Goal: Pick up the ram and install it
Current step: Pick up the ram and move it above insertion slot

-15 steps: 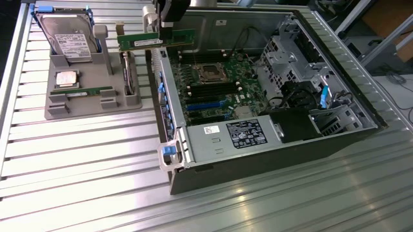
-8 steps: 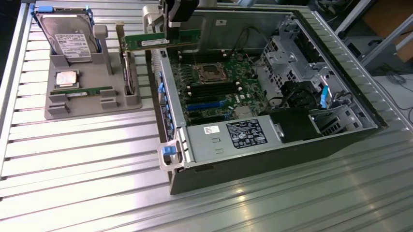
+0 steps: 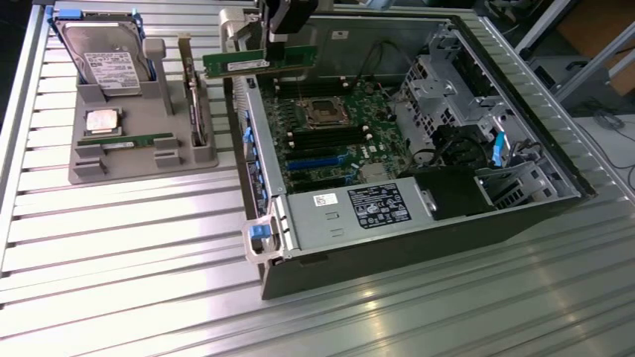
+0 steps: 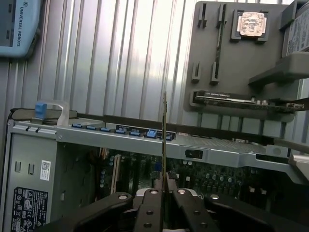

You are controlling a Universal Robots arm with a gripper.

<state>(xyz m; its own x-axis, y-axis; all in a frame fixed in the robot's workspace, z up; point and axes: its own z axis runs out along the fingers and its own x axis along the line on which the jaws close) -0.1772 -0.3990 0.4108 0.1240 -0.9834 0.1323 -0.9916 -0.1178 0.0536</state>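
A hard drive [image 3: 104,56] and CPU [image 3: 102,120] are seated in the grey tray [image 3: 129,171]; the green, white-labelled ram [image 3: 238,65] is clenched by the gripper [image 4: 164,182].

I find the ram [image 3: 260,62] hanging clear above the case wall [image 3: 253,149]. The motherboard [image 3: 332,141] lies open from above. The power supply [image 3: 347,212] and drive cage [image 3: 436,82] hem it in.

Bright glare streaks the ribbed table [image 3: 397,320]; case [image 3: 397,260] interior shadowed

Two sticks of ram [image 3: 260,63] [image 3: 126,139], one hard drive [image 3: 104,56], one CPU chip [image 3: 103,120], one bracketed card [image 3: 195,104], one computer case [image 3: 417,256], one grey tray [image 3: 129,167].
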